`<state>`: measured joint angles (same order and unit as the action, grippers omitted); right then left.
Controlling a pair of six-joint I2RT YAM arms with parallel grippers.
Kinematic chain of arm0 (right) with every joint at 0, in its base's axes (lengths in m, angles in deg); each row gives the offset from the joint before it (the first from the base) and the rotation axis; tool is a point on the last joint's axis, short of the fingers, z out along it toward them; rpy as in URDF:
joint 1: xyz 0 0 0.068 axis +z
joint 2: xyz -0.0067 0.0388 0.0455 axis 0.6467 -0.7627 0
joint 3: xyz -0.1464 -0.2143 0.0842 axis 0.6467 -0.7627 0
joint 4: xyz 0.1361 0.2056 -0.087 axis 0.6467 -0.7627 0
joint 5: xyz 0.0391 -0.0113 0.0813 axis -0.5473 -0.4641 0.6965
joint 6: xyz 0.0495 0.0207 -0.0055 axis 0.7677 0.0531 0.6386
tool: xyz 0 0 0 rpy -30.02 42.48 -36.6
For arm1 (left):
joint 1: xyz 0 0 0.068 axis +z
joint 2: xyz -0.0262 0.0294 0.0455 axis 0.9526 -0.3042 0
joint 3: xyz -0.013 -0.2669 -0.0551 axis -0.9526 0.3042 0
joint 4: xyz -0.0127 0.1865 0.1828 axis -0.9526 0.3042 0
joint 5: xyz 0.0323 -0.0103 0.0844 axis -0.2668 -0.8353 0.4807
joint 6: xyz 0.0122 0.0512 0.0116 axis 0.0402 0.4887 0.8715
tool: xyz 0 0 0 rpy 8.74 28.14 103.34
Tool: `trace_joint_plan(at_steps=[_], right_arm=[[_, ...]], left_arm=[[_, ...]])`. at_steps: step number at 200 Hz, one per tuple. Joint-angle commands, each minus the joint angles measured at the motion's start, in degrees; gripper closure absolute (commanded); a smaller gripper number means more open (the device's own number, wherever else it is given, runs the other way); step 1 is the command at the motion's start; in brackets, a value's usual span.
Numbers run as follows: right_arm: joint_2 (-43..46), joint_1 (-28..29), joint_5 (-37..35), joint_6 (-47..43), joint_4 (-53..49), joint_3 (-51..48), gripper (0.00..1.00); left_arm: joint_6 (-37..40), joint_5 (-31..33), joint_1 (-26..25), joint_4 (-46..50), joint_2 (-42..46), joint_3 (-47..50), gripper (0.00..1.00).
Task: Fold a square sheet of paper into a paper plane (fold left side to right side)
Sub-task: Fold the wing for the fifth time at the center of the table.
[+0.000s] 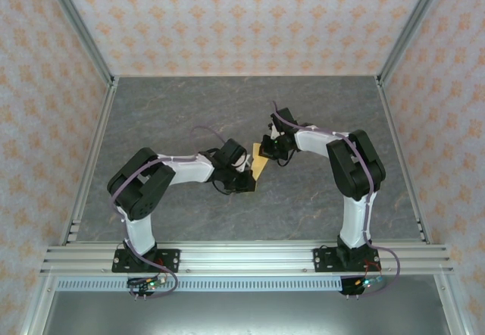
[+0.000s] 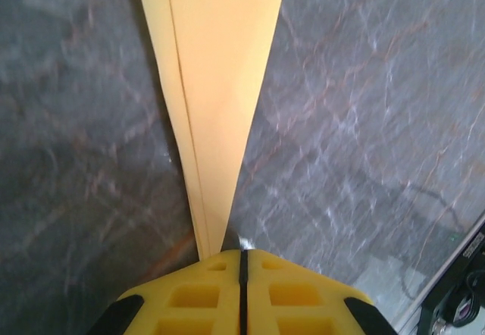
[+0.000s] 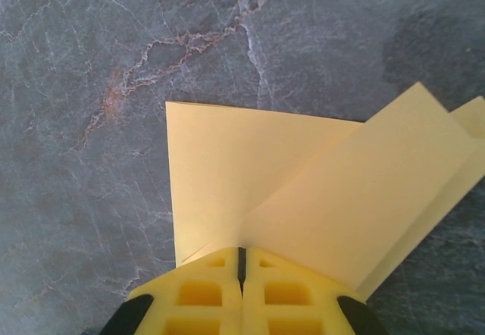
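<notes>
Top external: the paper (image 1: pixel 260 164) sits mid tabletop (image 1: pixel 227 108), right between the two arms. It's a small folded yellow-orange piece, not a flat square.
Top external, arms: the left gripper (image 1: pixel 246 170) is at the paper's near-left end and the right gripper (image 1: pixel 270 150) at its far-right end, both right on it. Way too small here to read the jaws.
Left wrist, paper: a long narrow taper runs away from the camera, with a straight crease line down its left part and the pointed end going under the fingers.
Left wrist, gripper: jaws pressed together with that tip going under the left finger, so I wouldn't call it clamped on the paper.
Right wrist, paper: the wide end, with one flap lying over another and a loose layered edge off to the right, flat on the tabletop.
Right wrist, gripper: jaws closed tight on top of the paper, so it looks pressed down there.
Done so far: several folds are clearly in and it already reads as a pointed dart-ish shape.
Left to do: my guess is the side-over-side fold and pressing that crease. The layers at the wide end aren't lined up, so not finished imo.
</notes>
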<state>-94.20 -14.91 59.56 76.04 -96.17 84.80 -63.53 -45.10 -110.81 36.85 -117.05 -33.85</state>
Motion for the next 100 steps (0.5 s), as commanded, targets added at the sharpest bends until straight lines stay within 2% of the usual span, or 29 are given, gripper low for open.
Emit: trace_joint_plan(at_steps=[1,35,48,80,100], right_arm=[[-2.5,-0.3,-6.0,-1.4,-4.5,0.0,0.99],[0.6,-0.2,-5.5,-2.1,-4.2,2.0,0.94],[2.8,-0.2,-6.2,-2.1,-4.3,2.8,0.89],[9.2,-0.1,-11.4,-1.8,-6.6,3.1,0.74],[13.0,1.3,-17.2,-1.1,-9.9,2.5,0.64]], left_arm=[[0.9,-0.5,-1.0,7.0,2.2,3.6,0.93],[0.5,0.9,-0.4,5.3,8.2,5.2,0.93],[0.3,2.3,0.3,4.4,11.4,5.6,0.93],[0.4,10.7,2.5,3.9,20.0,6.6,0.91],[0.1,18.9,3.7,4.3,25.1,7.1,0.83]])
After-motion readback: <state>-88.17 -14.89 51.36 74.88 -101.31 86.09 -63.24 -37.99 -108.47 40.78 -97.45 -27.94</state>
